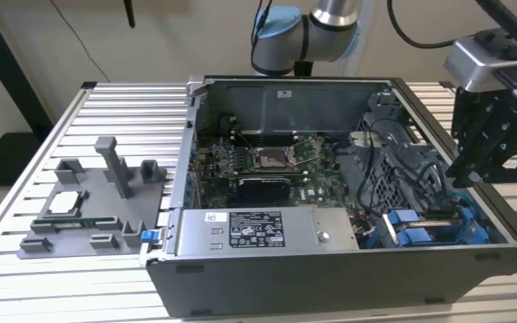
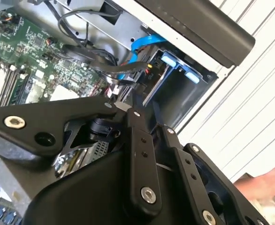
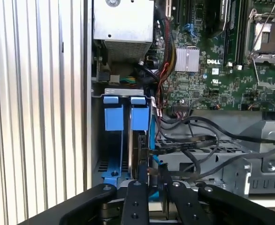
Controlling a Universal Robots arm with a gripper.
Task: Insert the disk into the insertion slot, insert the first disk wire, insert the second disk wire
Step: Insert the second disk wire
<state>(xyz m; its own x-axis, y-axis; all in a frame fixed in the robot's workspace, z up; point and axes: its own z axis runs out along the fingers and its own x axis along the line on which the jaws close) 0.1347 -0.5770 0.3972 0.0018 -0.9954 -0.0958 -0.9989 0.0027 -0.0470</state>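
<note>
This looks like a robotics lab or test cell set up for computer assembly work. An opened desktop computer case (image 1: 349,202) lies on a surface (image 1: 25,289) made of ribbed aluminium profile, the sort used for machine benches. Beside the case sits a grey fixture plate (image 1: 97,202) with posts and pockets holding small computer parts. An industrial robot arm (image 1: 308,30) with blue joint caps reaches in from behind, cables trailing off it. The wall behind is plain and pale, and a black stand leg (image 1: 7,74) rises at the exterior view's left.
</note>
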